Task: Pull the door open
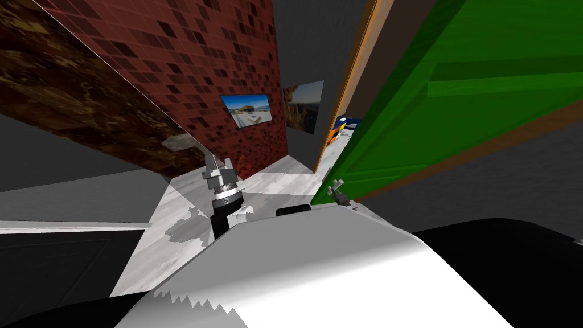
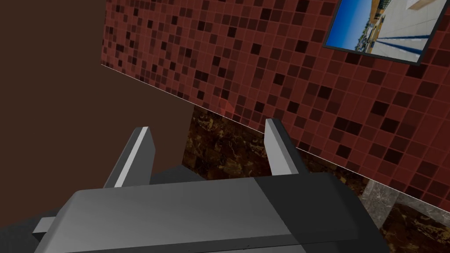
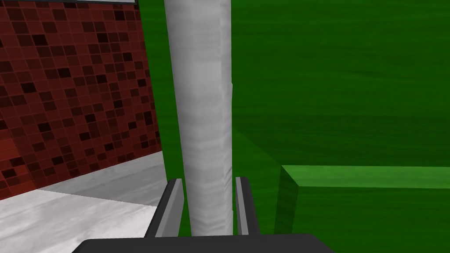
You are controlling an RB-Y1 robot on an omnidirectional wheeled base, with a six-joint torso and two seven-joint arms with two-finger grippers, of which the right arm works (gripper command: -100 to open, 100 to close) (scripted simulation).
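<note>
Dim, flat light, splayed edges (wide lens)

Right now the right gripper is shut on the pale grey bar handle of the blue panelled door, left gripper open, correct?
Only the colour is wrong: the right wrist view shows a green panelled door. The right gripper is shut on its pale grey bar handle; the left gripper is open.

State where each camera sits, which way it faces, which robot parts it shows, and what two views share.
Head view: on the head, looking steeply down and forward at the floor, green door and red tiled wall; shows left gripper and right gripper.
Left wrist view: on the left hand, facing the tiled wall; its fingers stand open.
Right wrist view: on the right hand, facing the door; fingers press the pale handle.
Shared: all show the tiled wall.
</note>
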